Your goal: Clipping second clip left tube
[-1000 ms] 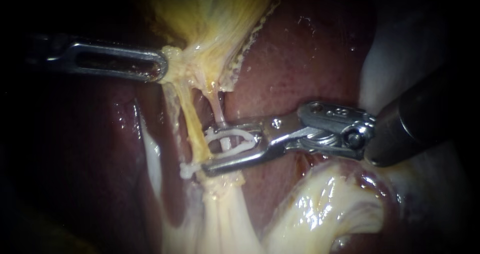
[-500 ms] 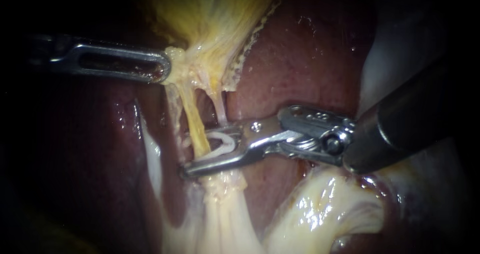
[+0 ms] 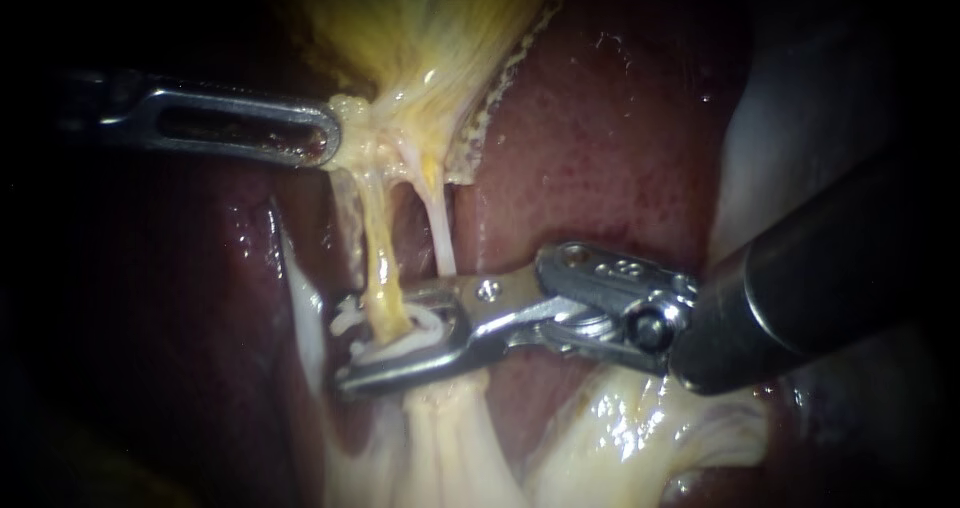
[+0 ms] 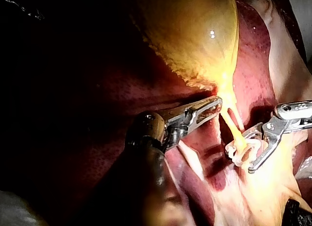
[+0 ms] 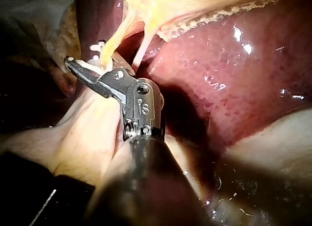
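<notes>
Left instrument comes in from the left edge. Its jaws are clamped on the gallbladder at its narrow lower end, holding it taut. Under that shaft is dark liver surface, open, nothing in the way down to the lower jaw tip of the right instrument.

Left tube, yellow, runs down from the gallbladder's end and passes between the right instrument's jaws. Those jaws grip a white clip from both sides, and the clip wraps the left tube just above the pale tissue. The lower jaw tip pokes past the tube's left edge.

Right tube, thin and pale, sits just beside the left tube and meets the upper jaw's edge; the gap between the tubes is tight.

Further right there is bare liver above the right instrument, roomy. Its dark shaft comes in from the right edge.
</notes>
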### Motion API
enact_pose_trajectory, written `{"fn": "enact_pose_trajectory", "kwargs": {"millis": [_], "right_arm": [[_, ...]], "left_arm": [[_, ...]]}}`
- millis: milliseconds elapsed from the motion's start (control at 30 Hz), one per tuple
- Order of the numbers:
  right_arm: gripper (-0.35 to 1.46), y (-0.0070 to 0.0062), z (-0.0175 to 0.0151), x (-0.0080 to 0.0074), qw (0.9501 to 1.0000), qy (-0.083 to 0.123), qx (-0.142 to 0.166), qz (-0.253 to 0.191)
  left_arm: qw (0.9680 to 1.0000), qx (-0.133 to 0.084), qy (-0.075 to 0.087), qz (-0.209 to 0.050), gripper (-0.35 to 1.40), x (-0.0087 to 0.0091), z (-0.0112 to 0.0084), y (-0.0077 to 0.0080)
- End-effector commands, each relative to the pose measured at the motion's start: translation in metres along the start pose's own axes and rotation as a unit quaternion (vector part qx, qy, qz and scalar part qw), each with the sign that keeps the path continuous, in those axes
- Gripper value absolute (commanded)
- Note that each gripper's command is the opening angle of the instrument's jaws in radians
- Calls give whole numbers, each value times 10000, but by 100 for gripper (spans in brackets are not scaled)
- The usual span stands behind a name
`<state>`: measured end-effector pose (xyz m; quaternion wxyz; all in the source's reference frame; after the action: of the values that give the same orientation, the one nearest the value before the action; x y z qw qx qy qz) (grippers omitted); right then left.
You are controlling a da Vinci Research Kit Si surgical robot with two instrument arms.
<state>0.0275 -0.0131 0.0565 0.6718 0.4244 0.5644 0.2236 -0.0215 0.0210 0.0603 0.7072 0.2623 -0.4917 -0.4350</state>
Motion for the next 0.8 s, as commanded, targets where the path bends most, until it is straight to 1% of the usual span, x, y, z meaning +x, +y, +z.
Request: {"fn": "enact_pose_trajectory", "kwargs": {"millis": [33,100,233,300,333,400,433,467,500,800], "right_arm": [[43,0,-1,1,10000,-2,0,3],[35,0,-3,3,10000,0,6,11],[7,-2,-10,8,10000,2,22,28],[-6,-3,-12,8,9999,-1,29,118],[-14,-3,-13,8,9998,-4,31,206],[-35,-2,-13,6,9994,-10,35,348],[-35,-1,-14,5,9989,-14,36,464],[-35,1,-14,4,9978,-17,35,669],[-35,3,-15,4,9973,-19,36,727],[-35,5,-14,-1,9974,-28,39,713]], "left_arm": [[10000,1,-1,1,-35,0,0,0],[10000,1,-1,1,-35,0,0,0],[10000,1,-1,1,-35,0,0,0],[10000,1,-1,1,-35,0,0,0],[10000,1,-1,1,-35,0,0,0],[10000,1,-1,1,-35,0,0,0],[10000,1,-1,1,-35,0,0,0],[10000,1,-1,1,-35,0,0,0],[10000,1,-1,1,-35,0,0,0],[10000,1,-1,1,-35,0,0,0]]}}
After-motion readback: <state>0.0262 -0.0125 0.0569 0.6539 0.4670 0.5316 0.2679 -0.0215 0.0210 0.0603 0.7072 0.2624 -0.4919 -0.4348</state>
